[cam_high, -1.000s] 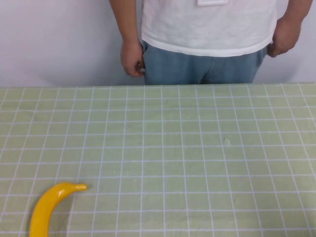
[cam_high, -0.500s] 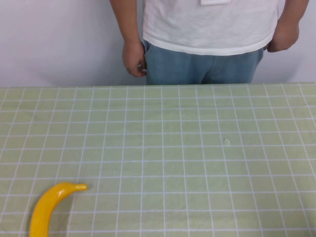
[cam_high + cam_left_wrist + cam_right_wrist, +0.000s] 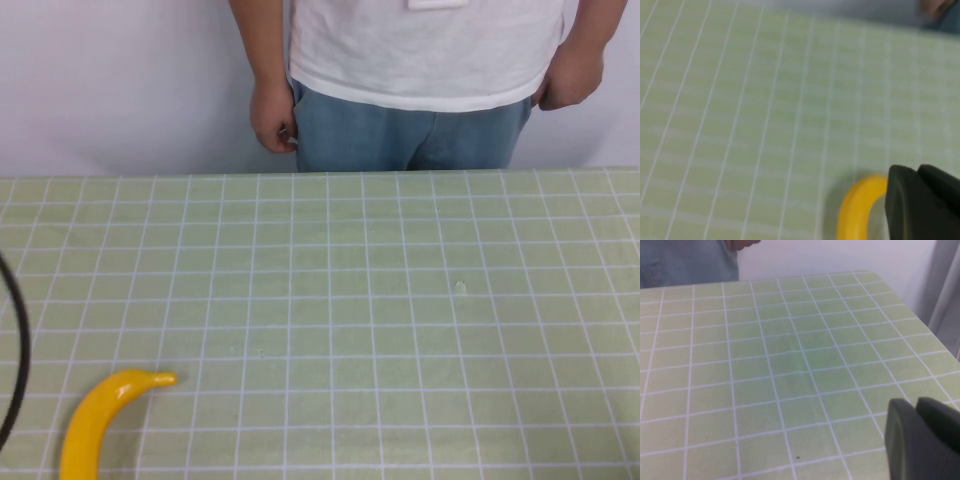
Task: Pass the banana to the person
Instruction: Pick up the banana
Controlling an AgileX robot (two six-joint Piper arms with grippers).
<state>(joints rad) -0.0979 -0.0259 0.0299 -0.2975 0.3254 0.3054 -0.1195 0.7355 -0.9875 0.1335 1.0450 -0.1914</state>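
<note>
The yellow banana (image 3: 95, 420) lies on the green gridded table (image 3: 400, 300) at the near left corner, its stem end pointing right. The person (image 3: 420, 60) in a white T-shirt and blue jeans stands behind the far edge, hands at their sides. Neither gripper shows in the high view. In the left wrist view, my left gripper (image 3: 917, 170) hovers high above the table with its fingers together and empty. In the right wrist view, my right gripper (image 3: 916, 402) is shut and empty over bare table near the right edge.
A black cable (image 3: 20, 350) curves in at the left edge of the high view, near the banana. The table's right edge and far right corner (image 3: 865, 274) show in the right wrist view, with a white wall behind.
A black cable has come into the high view at the left edge. The person has shifted slightly. The banana has not moved.
</note>
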